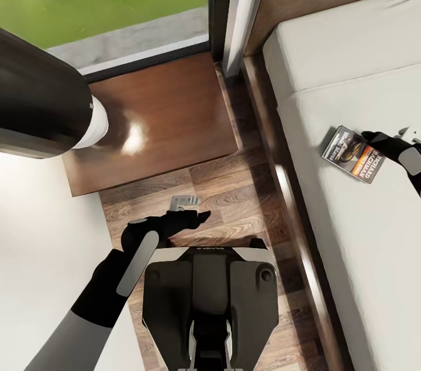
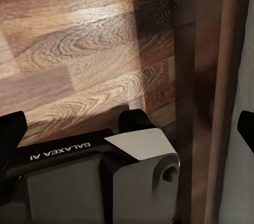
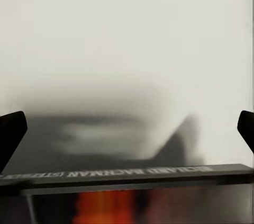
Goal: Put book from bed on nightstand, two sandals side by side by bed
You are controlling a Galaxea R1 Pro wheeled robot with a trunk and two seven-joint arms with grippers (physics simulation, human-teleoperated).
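The book [image 1: 352, 155] lies near the bed's [image 1: 351, 277] left edge; the right gripper [image 3: 127, 128] spreads wide over it; the left gripper [image 2: 127, 128], released, hangs above bare floor [image 1: 245, 184] beside the nightstand [image 1: 164, 119].

**Robot body — black, grey, white shells**

Trunk [image 1: 210, 295]: dark grey panels with white trim, round bolt on one shoulder, small lettering at the top edge — white "GALAXEA AI" reads in the left wrist view. Left arm [image 1: 99, 295]: black sleeve, grey forearm, pale grey strip. Left gripper [image 1: 196, 217]: black fingers. Right gripper [image 1: 389, 146]: black, grey accents.
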